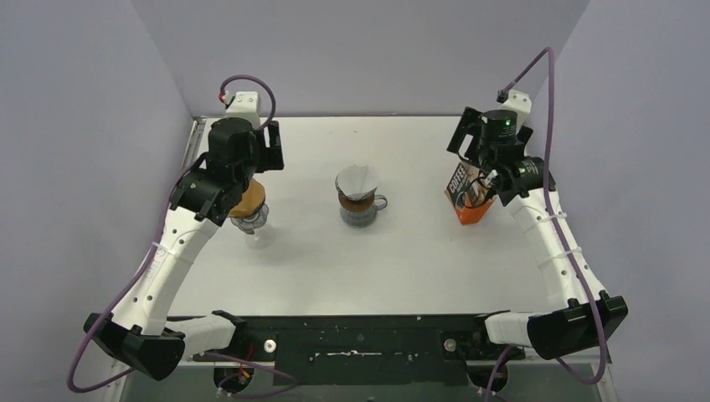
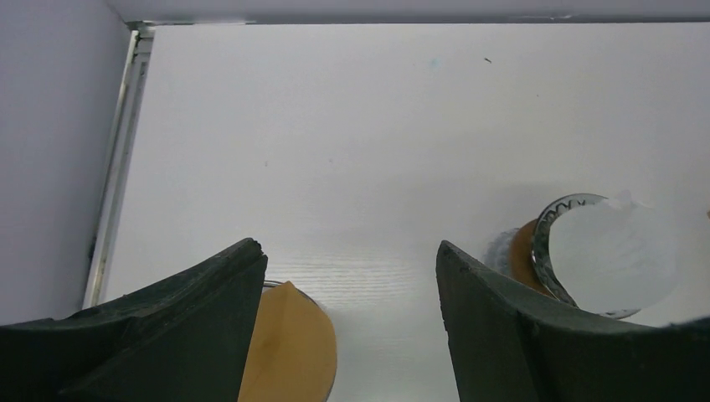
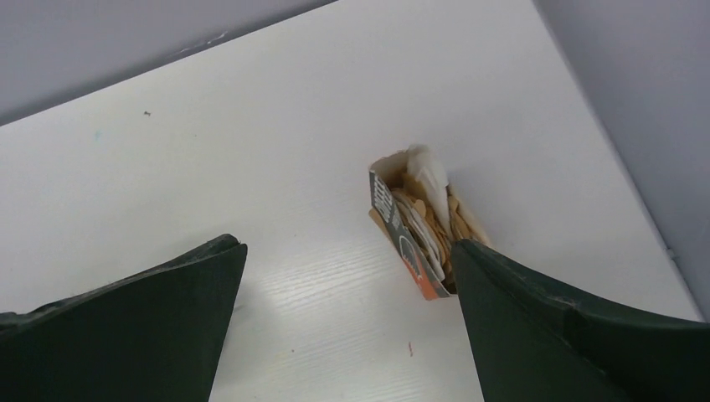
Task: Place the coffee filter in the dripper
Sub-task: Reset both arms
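Where the desk (image 1: 419, 268) is concerned, it carries three groups of items, spread from its left edge to its right edge.

1. The left arm (image 1: 167, 260) reaches toward the left edge. Its left gripper (image 2: 347, 255) stands with jaws apart and nothing clamped, over a tan-brown paper cone (image 1: 249, 201) seated in a clear glass vessel (image 1: 255, 224). Bare desk shows between that cone and one finger, so the cone is not gripped.
2. The right arm (image 1: 553, 243) reaches toward the right edge. Its right gripper (image 3: 345, 247) is spread wide and empty, just above an orange filter box (image 3: 414, 234) whose open top shows spare papers.
3. The dripper (image 1: 360, 209) stands upright at the middle of the desk, well apart from both grippers, handle toward the right edge.
4. The coffee filter (image 1: 356, 182) sits inside the dripper's mouth, its white rim rising above the dripper's edge.

Status, as judged: placement appears done. What may remain is pressing the paper down evenly. Whether it lies flush against the wall cannot be told.
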Action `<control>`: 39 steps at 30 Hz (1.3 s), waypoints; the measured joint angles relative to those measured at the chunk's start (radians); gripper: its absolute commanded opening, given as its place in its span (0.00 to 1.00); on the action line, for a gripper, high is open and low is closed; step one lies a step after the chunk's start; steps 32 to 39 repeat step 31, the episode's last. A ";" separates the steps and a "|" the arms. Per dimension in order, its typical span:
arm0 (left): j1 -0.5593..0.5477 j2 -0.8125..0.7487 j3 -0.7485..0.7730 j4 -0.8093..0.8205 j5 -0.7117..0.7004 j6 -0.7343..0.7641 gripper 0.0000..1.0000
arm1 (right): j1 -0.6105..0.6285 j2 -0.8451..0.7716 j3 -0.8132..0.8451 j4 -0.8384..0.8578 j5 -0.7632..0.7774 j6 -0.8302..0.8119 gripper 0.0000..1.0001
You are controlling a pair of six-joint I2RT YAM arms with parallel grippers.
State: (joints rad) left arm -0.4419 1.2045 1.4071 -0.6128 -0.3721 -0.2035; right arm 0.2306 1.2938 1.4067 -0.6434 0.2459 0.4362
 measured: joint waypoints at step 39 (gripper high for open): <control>0.051 -0.607 -0.470 0.071 0.298 -0.213 0.75 | 0.000 -0.591 -0.349 -0.069 -0.008 -0.130 1.00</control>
